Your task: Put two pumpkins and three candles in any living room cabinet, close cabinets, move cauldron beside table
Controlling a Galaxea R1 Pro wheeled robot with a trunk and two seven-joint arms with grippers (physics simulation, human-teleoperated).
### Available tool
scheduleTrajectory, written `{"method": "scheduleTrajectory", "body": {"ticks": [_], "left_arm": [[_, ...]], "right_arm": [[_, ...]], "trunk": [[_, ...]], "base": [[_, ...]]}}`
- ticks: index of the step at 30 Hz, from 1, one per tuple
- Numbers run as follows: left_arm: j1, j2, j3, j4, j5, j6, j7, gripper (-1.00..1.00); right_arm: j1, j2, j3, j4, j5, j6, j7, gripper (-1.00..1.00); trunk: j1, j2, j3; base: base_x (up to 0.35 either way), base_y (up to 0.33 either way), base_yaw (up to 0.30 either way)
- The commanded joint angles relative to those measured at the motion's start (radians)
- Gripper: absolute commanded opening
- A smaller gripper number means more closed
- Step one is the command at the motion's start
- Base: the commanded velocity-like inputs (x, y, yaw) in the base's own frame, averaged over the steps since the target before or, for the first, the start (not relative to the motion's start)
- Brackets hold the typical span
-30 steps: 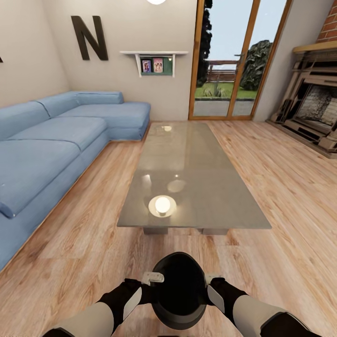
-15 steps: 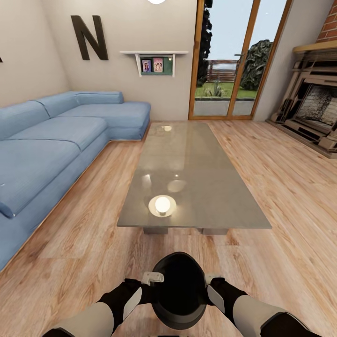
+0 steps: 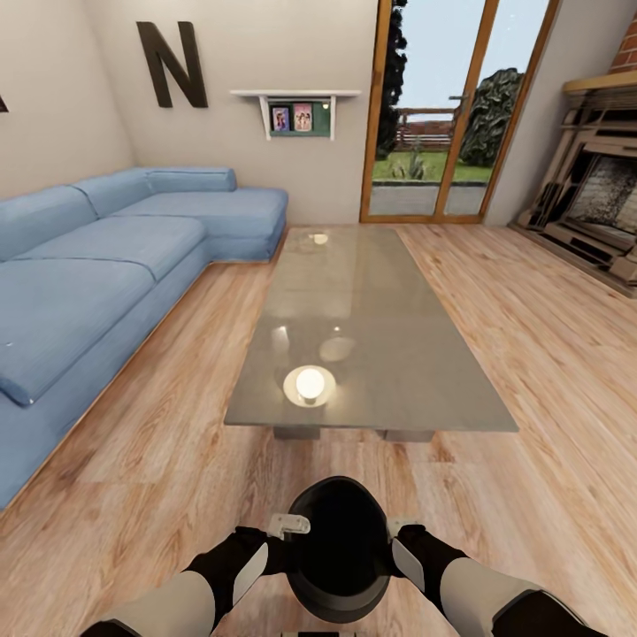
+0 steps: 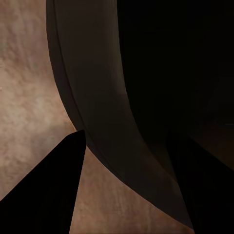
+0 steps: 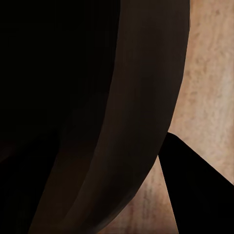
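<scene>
I hold the black cauldron low in front of me over the wood floor, mouth up. My left gripper is shut on its left rim and my right gripper on its right rim. In the left wrist view the cauldron's curved wall runs between the dark fingers. The right wrist view shows the same wall beside a finger. The glass-topped table stands just ahead, its near edge a short way beyond the cauldron. Pumpkins, candles and cabinet are out of view.
A blue corner sofa runs along the left. The brick fireplace is at the far right, glass doors at the back. Plank floor lies open on both sides of the table.
The whole head view has shifted slightly, so the camera moved a little. Both grippers and the cauldron keep the same place in the picture.
</scene>
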Motion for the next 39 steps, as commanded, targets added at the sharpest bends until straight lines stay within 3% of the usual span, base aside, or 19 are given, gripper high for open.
{"method": "scheduleTrajectory", "body": {"ticks": [1, 21, 39], "left_arm": [[-0.001, 0.0, 0.009, 0.037, -0.023, 0.002, 0.003, -1.0], [-0.001, 0.0, 0.009, 0.037, -0.022, 0.002, 0.003, -1.0], [-0.001, 0.0, 0.009, 0.037, -0.022, 0.002, 0.003, -1.0]], "right_arm": [[-0.001, 0.0, -0.007, -0.011, -0.01, 0.002, -0.005, -1.0], [-0.001, 0.0, -0.007, -0.01, -0.01, 0.002, -0.005, -1.0], [-0.001, 0.0, -0.007, -0.011, -0.01, 0.002, -0.005, -1.0]], "trunk": [[0.0, 0.0, -0.001], [0.0, 0.0, -0.003], [0.0, 0.0, -0.022]], "base": [[0.0, 0.0, 0.032], [0.0, 0.0, -0.047], [0.0, 0.0, -0.001]]}}
